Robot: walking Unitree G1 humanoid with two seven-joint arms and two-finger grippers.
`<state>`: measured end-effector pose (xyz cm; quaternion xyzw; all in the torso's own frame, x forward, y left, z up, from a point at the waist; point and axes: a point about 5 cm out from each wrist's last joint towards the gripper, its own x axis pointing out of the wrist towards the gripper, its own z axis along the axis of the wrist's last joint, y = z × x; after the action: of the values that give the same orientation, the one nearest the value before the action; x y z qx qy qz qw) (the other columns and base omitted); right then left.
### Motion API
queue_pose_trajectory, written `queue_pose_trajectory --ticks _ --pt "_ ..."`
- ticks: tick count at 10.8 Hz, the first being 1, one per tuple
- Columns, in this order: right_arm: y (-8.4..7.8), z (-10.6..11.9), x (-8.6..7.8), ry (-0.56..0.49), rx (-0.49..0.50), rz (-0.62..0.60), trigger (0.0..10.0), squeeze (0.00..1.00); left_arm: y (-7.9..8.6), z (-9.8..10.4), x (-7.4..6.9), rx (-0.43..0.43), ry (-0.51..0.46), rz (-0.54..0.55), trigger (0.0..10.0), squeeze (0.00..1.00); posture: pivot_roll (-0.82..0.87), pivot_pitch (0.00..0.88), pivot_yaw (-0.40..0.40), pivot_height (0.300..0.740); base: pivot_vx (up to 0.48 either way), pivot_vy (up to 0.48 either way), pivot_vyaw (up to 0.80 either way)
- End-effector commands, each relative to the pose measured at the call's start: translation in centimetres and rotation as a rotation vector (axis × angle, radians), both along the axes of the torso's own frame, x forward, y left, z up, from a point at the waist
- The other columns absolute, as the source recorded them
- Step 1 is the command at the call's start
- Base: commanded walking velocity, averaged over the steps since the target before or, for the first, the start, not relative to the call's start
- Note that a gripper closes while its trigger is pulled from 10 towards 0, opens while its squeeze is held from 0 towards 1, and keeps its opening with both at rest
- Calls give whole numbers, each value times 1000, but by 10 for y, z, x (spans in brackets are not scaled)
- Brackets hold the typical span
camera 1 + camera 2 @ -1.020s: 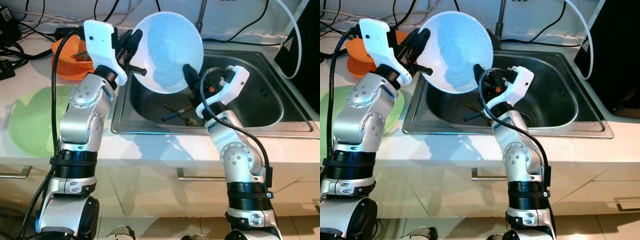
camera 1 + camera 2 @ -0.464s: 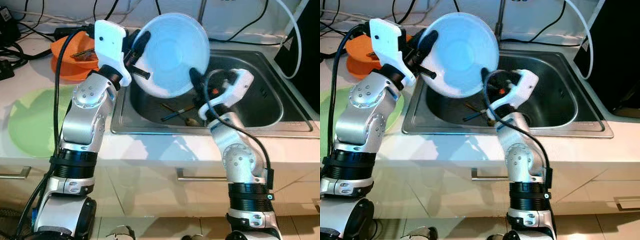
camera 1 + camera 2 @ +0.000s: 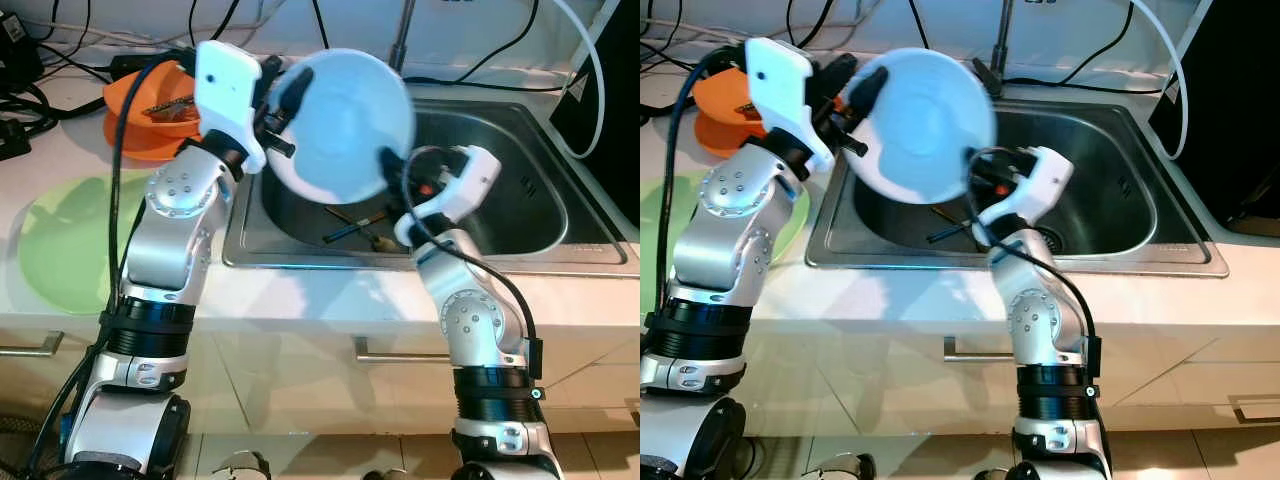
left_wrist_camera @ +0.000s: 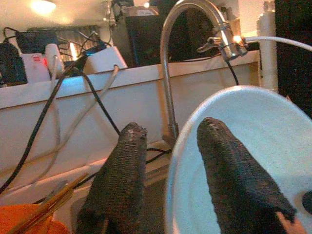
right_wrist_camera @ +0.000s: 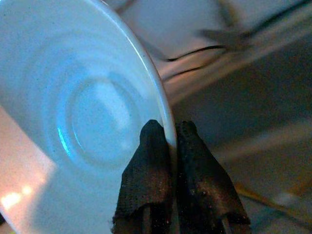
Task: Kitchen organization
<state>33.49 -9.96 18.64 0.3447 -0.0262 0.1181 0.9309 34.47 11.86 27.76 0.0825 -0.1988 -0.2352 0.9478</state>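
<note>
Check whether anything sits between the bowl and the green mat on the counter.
Nothing rests on the counter between them, but the left arm's own forearm hangs between the white bowl, held over the sink, and the green mat. Only the right gripper pinches the bowl's rim.

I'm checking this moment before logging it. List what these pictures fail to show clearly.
- Sink floor behind the white bowl: hidden by the bowl in both eye views.
- Utensils in the sink: too small and dark to identify; partly covered by the bowl.
- Orange bowl contents: screened by the left gripper and its arm.
- Bowl in the eye views: motion-blurred.
- Right wrist view background behind the right gripper: blurred.
</note>
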Motion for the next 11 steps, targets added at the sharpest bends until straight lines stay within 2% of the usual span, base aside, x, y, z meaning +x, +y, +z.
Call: queue_pose_trajectory --ticks 1,3,4,5,6,7,9,11 --pt "-13 6 5 -7 15 -103 0 0 -1 -2 -2 37 3 -7 10000 0 13 61 -40 740 0 0 0" --pt "-37 2 13 46 -15 -272 0 0 -3 -16 -6 77 72 -44 10000 0 15 63 -40 740 0 0 0" --pt "-44 2 17 61 -63 -326 3765 0 -5 -32 -8 136 151 -66 10000 0 15 63 -40 740 0 0 0" --pt "-46 2 23 65 -137 -347 10000 0 -8 -54 -12 212 265 -85 10000 0 15 63 -40 740 0 0 0" --pt "-46 2 28 68 -201 -350 10000 0 -12 -68 -16 255 325 -100 10000 0 18 66 -46 740 0 0 0" --pt "-45 3 38 60 -282 -341 10000 0 -21 -85 -28 287 426 -157 10000 0 20 69 -52 740 0 0 0" --pt "-41 4 52 51 -373 -318 10000 0 -31 -94 -40 288 498 -179 10000 0 34 75 -70 740 0 0 0" --pt "-32 -1 62 66 -483 -258 10000 0 -34 -94 -44 291 517 -167 10000 0 41 78 -81 740 0 0 0"
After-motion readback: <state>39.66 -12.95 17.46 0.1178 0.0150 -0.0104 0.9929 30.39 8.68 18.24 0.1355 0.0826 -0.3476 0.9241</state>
